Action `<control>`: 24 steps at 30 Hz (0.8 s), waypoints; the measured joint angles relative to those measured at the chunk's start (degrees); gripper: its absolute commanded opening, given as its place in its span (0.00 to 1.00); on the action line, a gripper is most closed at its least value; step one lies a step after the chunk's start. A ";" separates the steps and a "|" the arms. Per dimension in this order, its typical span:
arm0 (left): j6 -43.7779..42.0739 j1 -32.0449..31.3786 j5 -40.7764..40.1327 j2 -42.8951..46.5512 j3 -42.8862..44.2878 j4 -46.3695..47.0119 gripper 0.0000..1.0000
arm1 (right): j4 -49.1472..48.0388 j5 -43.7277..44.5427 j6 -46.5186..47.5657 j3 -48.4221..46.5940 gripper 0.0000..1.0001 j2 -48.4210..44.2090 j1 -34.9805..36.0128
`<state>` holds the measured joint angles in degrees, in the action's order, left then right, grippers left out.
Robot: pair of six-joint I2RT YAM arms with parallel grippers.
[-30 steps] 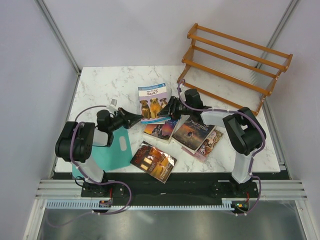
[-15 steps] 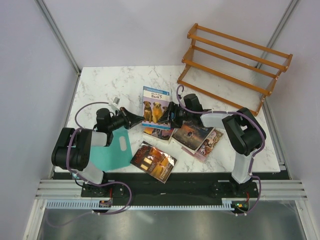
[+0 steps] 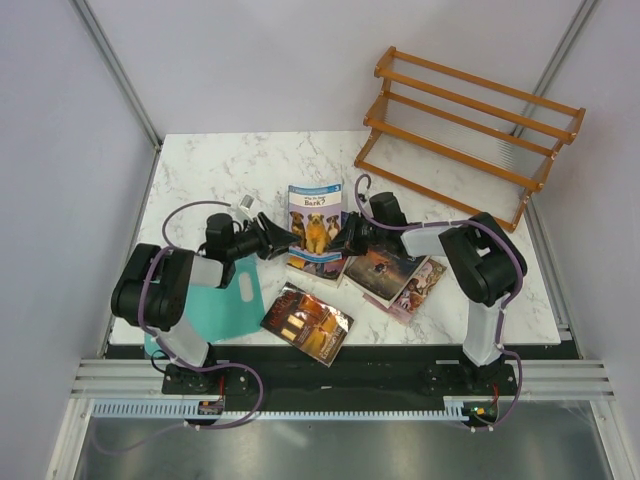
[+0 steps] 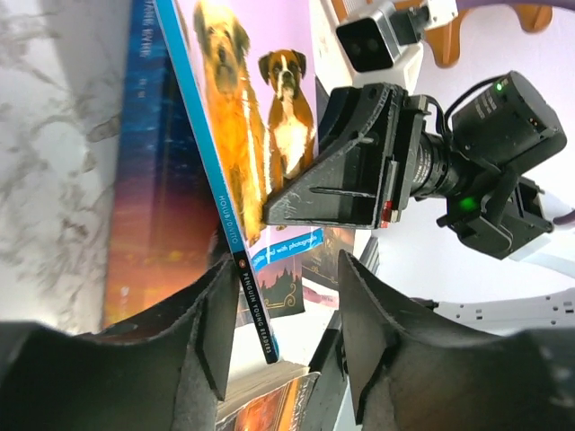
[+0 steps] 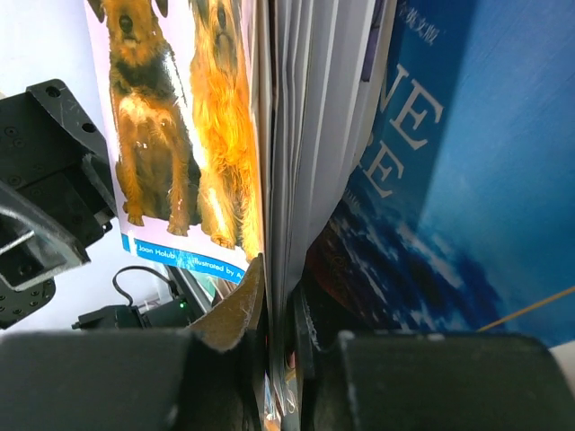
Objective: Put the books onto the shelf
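Note:
The light-blue dog book (image 3: pixel 316 224) stands tilted up on its lower edge over the blue Jane Eyre (image 3: pixel 312 264). My right gripper (image 3: pixel 347 238) is shut on its page edge; in the right wrist view the fingers (image 5: pixel 243 310) pinch the pages beside the dog cover (image 5: pixel 171 135). My left gripper (image 3: pixel 287 240) is open around the spine (image 4: pixel 254 314), which sits near one finger (image 4: pixel 216 328). A Tale of Two Cities (image 3: pixel 384 268), the pink-purple book (image 3: pixel 424 283) and the red-brown book (image 3: pixel 308 322) lie flat. The shelf (image 3: pixel 470 128) stands at the far right, holding no books.
A teal sheet with a handle hole (image 3: pixel 228 300) lies under the left arm near the front left. The lying books crowd the table's front middle. Bare marble (image 3: pixel 220 170) stretches across the back left, and grey walls close in on both sides.
The dog book has been turned and lowered toward the pile. My right gripper shut on its page edge. My left gripper went from shut to open around the spine.

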<state>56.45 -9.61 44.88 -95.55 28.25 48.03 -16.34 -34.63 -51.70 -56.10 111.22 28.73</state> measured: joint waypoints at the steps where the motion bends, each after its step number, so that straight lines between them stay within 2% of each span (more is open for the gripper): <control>1: -0.02 -0.50 -0.04 -0.24 0.42 0.04 0.55 | -0.13 0.00 -0.02 0.04 0.14 0.00 -0.11; 3: -0.02 -1.49 -0.39 -1.03 1.31 0.00 0.54 | -0.55 0.02 -0.02 0.13 0.13 0.02 -0.26; 5: -0.04 -2.27 -0.55 -2.16 2.38 -0.09 0.42 | -1.01 0.00 -0.09 0.15 0.13 0.17 -0.42; 6: -0.02 -2.60 -0.72 -2.69 2.91 -0.22 0.27 | -1.22 0.00 -0.13 0.15 0.13 0.24 -0.50; 7: -0.20 -2.97 -0.92 -3.39 3.52 -0.39 0.18 | -1.42 0.00 -0.15 0.15 0.13 0.28 -0.63; 8: -0.22 -3.37 -1.05 -4.22 4.13 -0.50 0.02 | -1.51 -0.04 -0.13 0.20 0.14 0.28 -0.76; 11: -0.28 -3.76 -1.73 -6.01 5.05 -0.59 0.02 | -1.64 0.59 0.28 0.24 0.32 0.28 -1.38; 12: -0.20 -3.76 -2.01 -6.45 5.14 -0.57 0.02 | -1.53 0.57 0.52 0.24 0.48 0.28 -1.64; 14: -0.17 -3.78 -2.01 -6.69 5.16 -0.42 0.02 | -1.31 0.22 0.28 0.15 0.63 0.04 -1.64; 15: -0.13 -3.80 -1.84 -6.67 5.18 -0.02 0.02 | -1.29 0.17 0.46 -0.09 0.77 -0.44 -1.57; 19: 0.11 -5.05 -0.55 -5.66 7.06 0.07 0.02 | -0.83 0.94 0.50 0.72 0.92 -3.78 -1.64; 24: 3.21 -6.99 2.80 -4.66 10.19 3.45 0.02 | -3.61 0.09 -2.43 7.74 0.98 -9.40 -4.81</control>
<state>59.66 -16.60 47.68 -100.20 38.44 51.48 -19.94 -34.54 -54.13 -48.36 101.82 23.92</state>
